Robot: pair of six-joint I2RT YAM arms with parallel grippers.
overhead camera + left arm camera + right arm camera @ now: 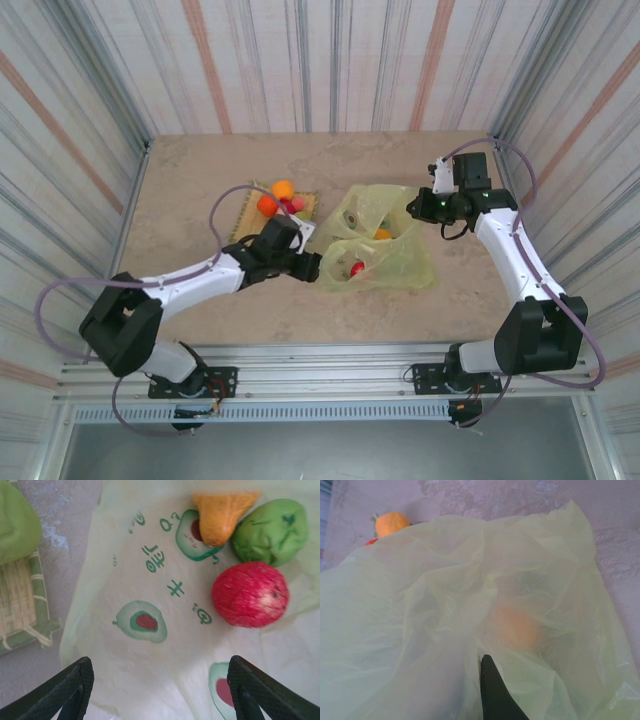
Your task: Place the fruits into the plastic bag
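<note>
Crinkly yellow-green plastic bag (378, 240) lies open, with a red fruit (250, 594), green fruit (272, 530) and orange fruit (220, 515) inside; maybe five loose fruits (267, 205) just left.

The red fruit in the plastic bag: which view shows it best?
The left wrist view: the red fruit lies close and sharp, its ribbed skin clear. The top external view gives it as a tiny dot. The right wrist view faces the cloudy plastic bag.
</note>
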